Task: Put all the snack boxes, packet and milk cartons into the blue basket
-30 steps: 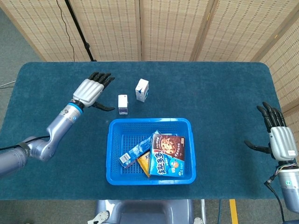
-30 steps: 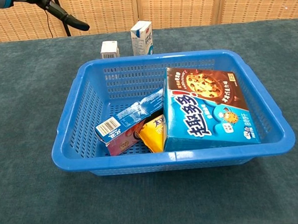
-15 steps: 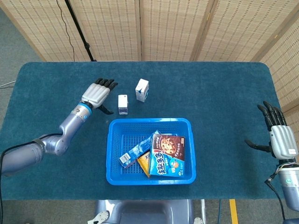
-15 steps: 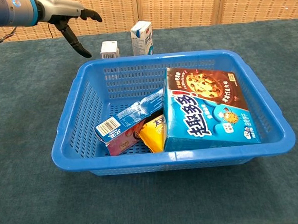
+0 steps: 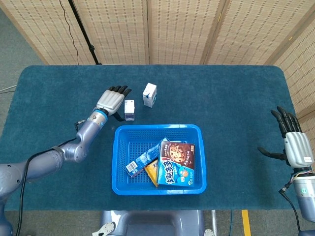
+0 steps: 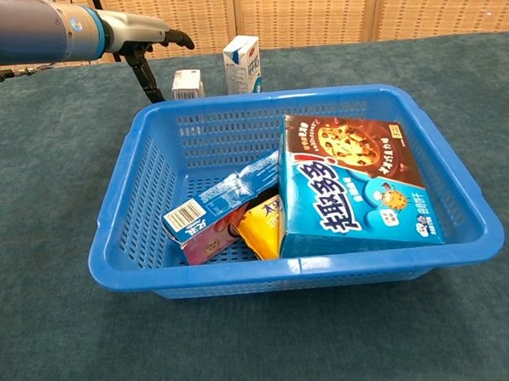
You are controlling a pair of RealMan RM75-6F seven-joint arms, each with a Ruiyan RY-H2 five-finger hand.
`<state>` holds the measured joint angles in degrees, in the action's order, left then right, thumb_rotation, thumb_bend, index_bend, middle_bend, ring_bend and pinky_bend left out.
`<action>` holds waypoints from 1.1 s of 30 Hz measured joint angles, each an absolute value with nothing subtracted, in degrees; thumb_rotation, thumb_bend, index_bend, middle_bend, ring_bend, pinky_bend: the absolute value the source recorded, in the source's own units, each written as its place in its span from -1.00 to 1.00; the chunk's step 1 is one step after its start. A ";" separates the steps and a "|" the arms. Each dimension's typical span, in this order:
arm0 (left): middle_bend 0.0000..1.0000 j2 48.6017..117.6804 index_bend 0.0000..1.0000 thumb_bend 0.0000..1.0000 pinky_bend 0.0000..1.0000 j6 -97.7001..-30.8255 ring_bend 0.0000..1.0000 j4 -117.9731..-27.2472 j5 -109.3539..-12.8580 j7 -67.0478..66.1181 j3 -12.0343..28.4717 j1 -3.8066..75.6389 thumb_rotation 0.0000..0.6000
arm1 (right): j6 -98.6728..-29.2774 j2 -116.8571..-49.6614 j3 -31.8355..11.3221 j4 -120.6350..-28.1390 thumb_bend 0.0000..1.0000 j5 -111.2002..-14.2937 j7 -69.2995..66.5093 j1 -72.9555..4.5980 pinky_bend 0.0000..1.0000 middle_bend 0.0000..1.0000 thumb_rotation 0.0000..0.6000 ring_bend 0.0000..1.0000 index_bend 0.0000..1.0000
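Note:
Two milk cartons stand behind the blue basket [image 5: 123, 162] [image 6: 120, 240]: a small one [image 5: 129, 109] [image 6: 186, 82] and a taller one [image 5: 149, 94] [image 6: 242, 63] to its right. My left hand [image 5: 112, 101] [image 6: 144, 44] is open, fingers spread, just left of the small carton and not holding it. Inside the basket lie a large cookie box [image 5: 177, 163] [image 6: 357, 185], a long blue box [image 5: 142, 161] [image 6: 221, 205] and a yellow packet [image 5: 152, 173] [image 6: 261, 226]. My right hand [image 5: 291, 142] is open at the table's right edge, far from everything.
The dark teal table [image 5: 221, 98] is backed by woven folding screens [image 5: 182, 29]. A black stand leg [image 5: 83, 34] rises behind the table's far left corner.
My left hand has moved right and toward the basket, from well left of the small carton to right beside it. The right hand has stayed put.

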<state>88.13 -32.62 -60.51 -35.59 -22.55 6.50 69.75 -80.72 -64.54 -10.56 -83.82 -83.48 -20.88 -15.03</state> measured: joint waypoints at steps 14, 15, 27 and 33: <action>-0.27 93.39 -0.26 -0.47 -0.23 -32.30 -0.22 -54.49 -39.13 -19.57 8.43 69.78 1.00 | -80.11 -64.63 -10.61 -83.31 -1.00 -83.23 -21.49 -15.25 -1.00 -1.00 1.00 -1.00 -1.00; -0.26 93.63 -0.22 -0.44 -0.23 -32.29 -0.22 -54.14 -39.39 -19.26 8.61 69.67 1.00 | -80.08 -64.65 -10.58 -83.29 -1.00 -83.24 -21.46 -15.27 -1.00 -1.00 1.00 -1.00 -1.00; -0.17 92.68 -0.12 -0.30 -0.18 -33.42 -0.18 -55.15 -43.36 -15.72 10.76 68.06 1.00 | -79.89 -64.83 -10.32 -83.54 -1.00 -83.44 -20.90 -15.34 -1.00 -1.00 1.00 -1.00 -1.00; -0.17 86.53 -0.12 -0.30 -0.18 -37.95 -0.18 -62.95 -48.55 -12.93 12.30 65.77 1.00 | -79.72 -64.92 -10.03 -83.75 -1.00 -83.87 -20.60 -15.49 -1.00 -1.00 1.00 -1.00 -1.00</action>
<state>86.53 -37.95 -62.95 -48.55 -12.93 12.30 65.77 -79.72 -64.92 -10.03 -83.75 -83.87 -20.60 -15.49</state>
